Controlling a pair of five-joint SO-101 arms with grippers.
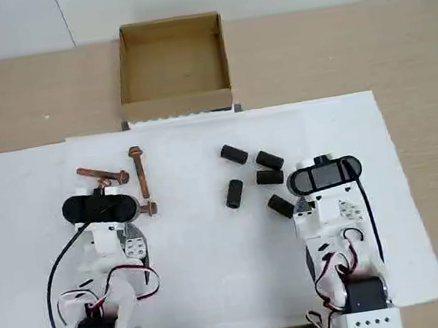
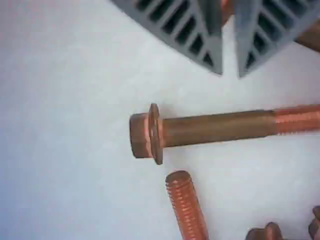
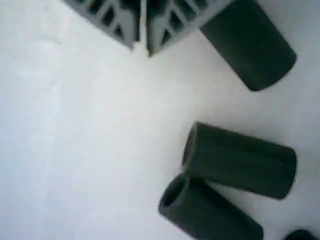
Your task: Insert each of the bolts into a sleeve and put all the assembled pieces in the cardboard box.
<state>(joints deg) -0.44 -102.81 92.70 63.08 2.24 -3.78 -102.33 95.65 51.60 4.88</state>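
At least four copper bolts lie on the white sheet at the left: three (image 1: 102, 175) (image 1: 139, 175) ahead of my left arm (image 1: 99, 207) and one (image 1: 148, 209) beside it. My left gripper (image 2: 228, 71) hovers low over the sheet, its jaws nearly together on nothing. One bolt (image 2: 215, 129) lies just past its tips, and another crosses underneath. Several black sleeves (image 1: 234, 154) (image 1: 269, 177) (image 1: 280, 205) lie near my right arm (image 1: 324, 175). My right gripper (image 3: 141, 49) is shut and empty, with one sleeve (image 3: 247, 42) beside it and two more (image 3: 240, 160) (image 3: 210, 212) ahead.
The open cardboard box (image 1: 179, 96) stands empty at the far edge of the sheet, midway between the arms. The white sheet (image 1: 216, 262) covers the wooden table. Bare sheet stretches between the two arms and toward the box.
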